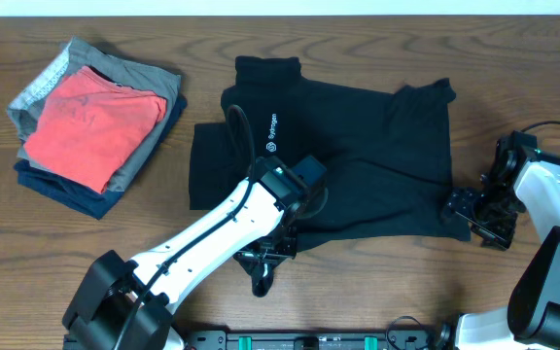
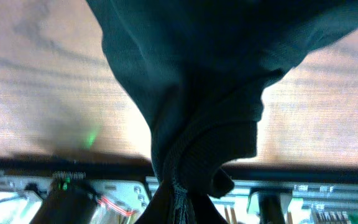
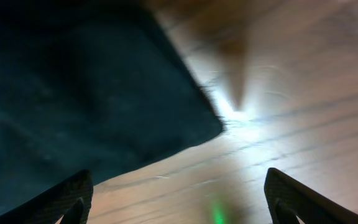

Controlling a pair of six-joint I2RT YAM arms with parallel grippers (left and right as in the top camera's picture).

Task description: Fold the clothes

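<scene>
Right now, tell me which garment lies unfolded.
The black shirt with white chest lettering, spread across the table. The red garment, grey garment and navy garment sit folded in one stack.

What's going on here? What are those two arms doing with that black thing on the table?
Two robot arms are working on folding a black shirt that lies spread out on the wooden table. The left gripper is shut on a bunch of fabric at the shirt's near edge, which looks lifted a little. The right gripper is open and holds nothing, sitting just past the shirt's near right corner. A stack of folded clothes sits off to the far left.
</scene>
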